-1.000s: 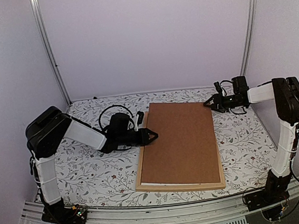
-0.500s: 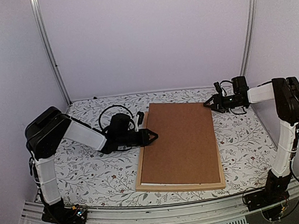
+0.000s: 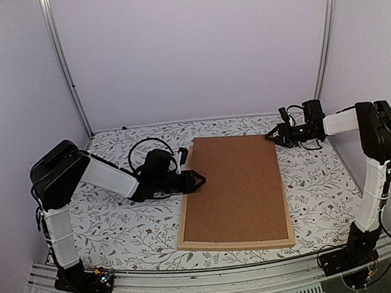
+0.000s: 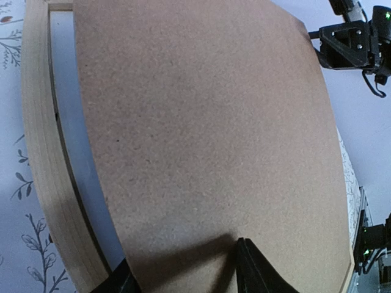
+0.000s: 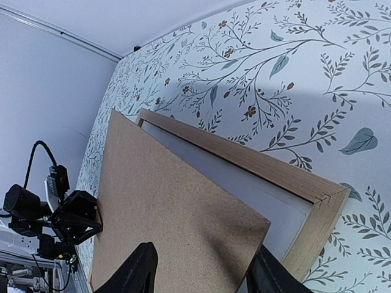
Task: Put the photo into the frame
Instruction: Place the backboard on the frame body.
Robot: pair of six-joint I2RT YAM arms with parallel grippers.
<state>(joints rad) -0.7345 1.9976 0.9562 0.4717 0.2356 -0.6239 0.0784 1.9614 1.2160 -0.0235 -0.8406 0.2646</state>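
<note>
A plain mid-brown backing board (image 3: 235,187), finely speckled, is covering most of a light natural-wood frame (image 3: 236,244). A white strip (image 4: 68,122) is showing between them on the side toward the table's left edge. The tablecloth (image 3: 120,223) is showing white with grey-green leafy sprigs (and tiny red blossoms). The left arm (image 3: 108,177) and right arm (image 3: 374,185) are showing white links and black joints.

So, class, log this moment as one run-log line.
brown board over frame, askew | left tool open at board's left edge | right tool open near its far-right corner
</note>
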